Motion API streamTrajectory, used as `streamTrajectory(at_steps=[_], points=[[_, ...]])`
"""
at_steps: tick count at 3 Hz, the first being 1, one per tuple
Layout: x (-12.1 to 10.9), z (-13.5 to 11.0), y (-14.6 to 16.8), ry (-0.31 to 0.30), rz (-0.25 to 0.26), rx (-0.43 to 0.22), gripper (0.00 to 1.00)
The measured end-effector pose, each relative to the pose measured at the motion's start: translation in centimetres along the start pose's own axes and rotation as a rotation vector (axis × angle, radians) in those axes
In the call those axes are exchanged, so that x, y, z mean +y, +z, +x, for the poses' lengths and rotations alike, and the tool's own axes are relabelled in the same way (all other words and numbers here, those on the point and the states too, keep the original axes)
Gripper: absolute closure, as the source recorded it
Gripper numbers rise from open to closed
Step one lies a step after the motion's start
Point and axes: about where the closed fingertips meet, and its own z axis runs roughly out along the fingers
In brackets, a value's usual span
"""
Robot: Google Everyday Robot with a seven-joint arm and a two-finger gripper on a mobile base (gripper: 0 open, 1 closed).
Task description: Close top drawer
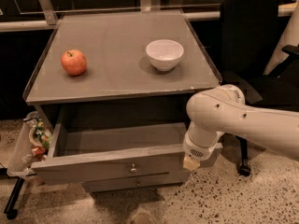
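Note:
The top drawer (107, 164) of the grey cabinet stands pulled out and looks empty inside. Its flat grey front carries a small round metal knob (134, 168) at the centre. My gripper (190, 161) hangs at the end of the white arm (243, 120), right at the right end of the drawer front. The arm covers that end of the front. A lower drawer front (138, 183) shows just beneath, shut.
A red apple (74, 62) and a white bowl (164, 54) sit on the cabinet top (117, 78). A bin with litter (32, 141) hangs at the cabinet's left side. A black office chair (252, 41) stands to the right, behind my arm. The floor is speckled.

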Motion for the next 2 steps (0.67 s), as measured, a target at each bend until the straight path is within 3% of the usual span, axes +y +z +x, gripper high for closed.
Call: streamTrajectory(at_steps=[2], points=[[-0.02, -0.03, -0.01, -0.001, 0.001, 0.000, 0.58]])
